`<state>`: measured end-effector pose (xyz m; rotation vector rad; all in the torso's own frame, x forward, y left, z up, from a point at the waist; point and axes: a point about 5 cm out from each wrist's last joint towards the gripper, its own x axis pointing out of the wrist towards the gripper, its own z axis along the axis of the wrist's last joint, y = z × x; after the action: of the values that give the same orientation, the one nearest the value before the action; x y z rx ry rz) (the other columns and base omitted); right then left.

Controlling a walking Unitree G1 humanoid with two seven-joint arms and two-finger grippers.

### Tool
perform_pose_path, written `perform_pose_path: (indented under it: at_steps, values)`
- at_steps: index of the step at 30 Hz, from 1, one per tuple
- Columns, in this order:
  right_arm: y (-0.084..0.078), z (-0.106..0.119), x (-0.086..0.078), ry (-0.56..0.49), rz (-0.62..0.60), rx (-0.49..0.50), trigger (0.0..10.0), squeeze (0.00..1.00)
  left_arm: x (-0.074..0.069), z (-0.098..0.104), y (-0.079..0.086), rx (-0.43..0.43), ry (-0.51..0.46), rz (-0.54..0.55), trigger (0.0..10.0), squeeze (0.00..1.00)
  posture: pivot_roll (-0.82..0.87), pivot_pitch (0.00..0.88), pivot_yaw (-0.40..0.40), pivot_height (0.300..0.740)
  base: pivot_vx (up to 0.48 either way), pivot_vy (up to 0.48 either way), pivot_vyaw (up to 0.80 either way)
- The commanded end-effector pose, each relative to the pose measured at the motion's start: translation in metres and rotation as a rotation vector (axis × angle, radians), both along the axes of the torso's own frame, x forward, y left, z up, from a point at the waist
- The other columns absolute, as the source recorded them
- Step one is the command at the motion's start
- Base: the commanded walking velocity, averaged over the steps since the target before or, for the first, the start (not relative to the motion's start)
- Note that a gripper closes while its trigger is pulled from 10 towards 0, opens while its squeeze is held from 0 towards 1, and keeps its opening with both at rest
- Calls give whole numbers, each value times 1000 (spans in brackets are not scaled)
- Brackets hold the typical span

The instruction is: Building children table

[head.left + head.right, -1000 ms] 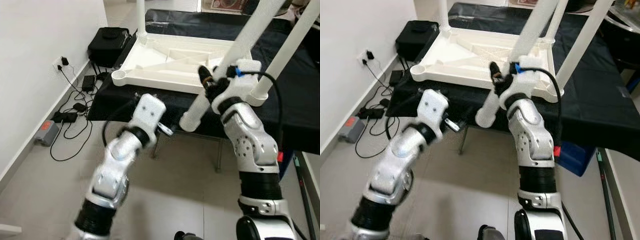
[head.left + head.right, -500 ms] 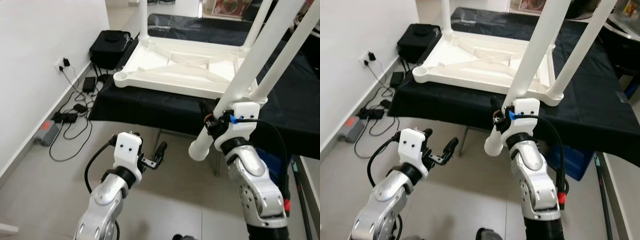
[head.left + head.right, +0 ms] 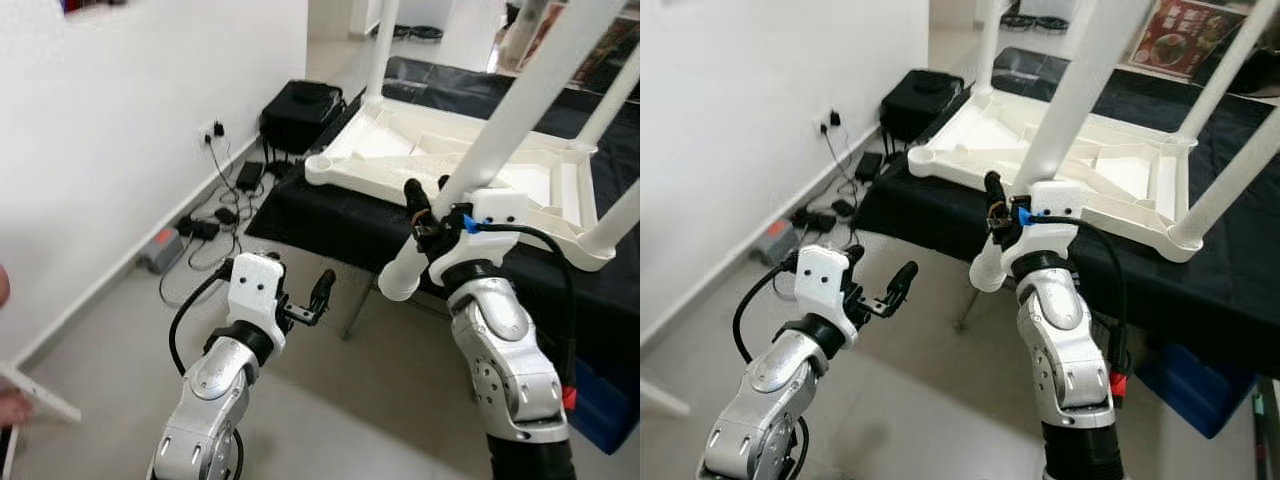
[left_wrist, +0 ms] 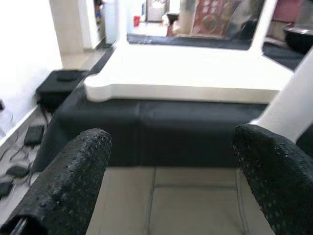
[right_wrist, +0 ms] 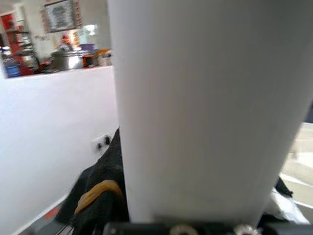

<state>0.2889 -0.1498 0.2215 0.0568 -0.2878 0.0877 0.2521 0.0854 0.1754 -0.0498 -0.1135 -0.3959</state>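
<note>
A white children's table [image 3: 420, 160] lies upside down on a black-clothed table [image 3: 330, 215]. Three legs stand up from it, one at the far left corner [image 3: 383, 50]. The near left corner shows a round empty socket [image 3: 322, 167]. My right gripper [image 3: 428, 200] is shut on a loose white leg [image 3: 510, 120]. That leg slants up to the right, and its lower end [image 3: 398, 283] hangs in front of the cloth edge. The leg [image 5: 205, 107] also crosses the right wrist view. My left gripper [image 3: 290, 300] is open and holds nothing, low in front of the table, with its fingers [image 4: 63, 181] wide apart.
A white wall runs along the left, with a wall socket [image 3: 212, 132]. Cables and adapters [image 3: 205, 225] lie on the floor below it. A black bag [image 3: 300, 103] sits beside the table's far left end. A person's hand [image 3: 8, 405] and a white board [image 3: 35, 390] show at the lower left.
The camera has turned, so the table now sits further right. My left arm dropped from the cloth edge and its gripper now stands open. My right gripper kept hold of the leg.
</note>
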Motion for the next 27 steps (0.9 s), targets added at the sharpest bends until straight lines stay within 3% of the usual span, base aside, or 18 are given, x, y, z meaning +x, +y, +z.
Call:
perform_pose_path:
  at_steps: [1,21,27]
  values:
    - [0,2,-1,-4,5,15,10000,0,0,2,0,-6,4,1,10000,0,110,53,-56,740,390,0,0]
    - [8,28,9,-85,47,39,10000,0,10,21,5,1,-59,25,10000,0,114,78,-65,740,480,0,0]
    - [8,40,6,-126,55,64,10000,0,10,31,1,18,-98,30,10000,0,109,88,-57,740,116,0,0]
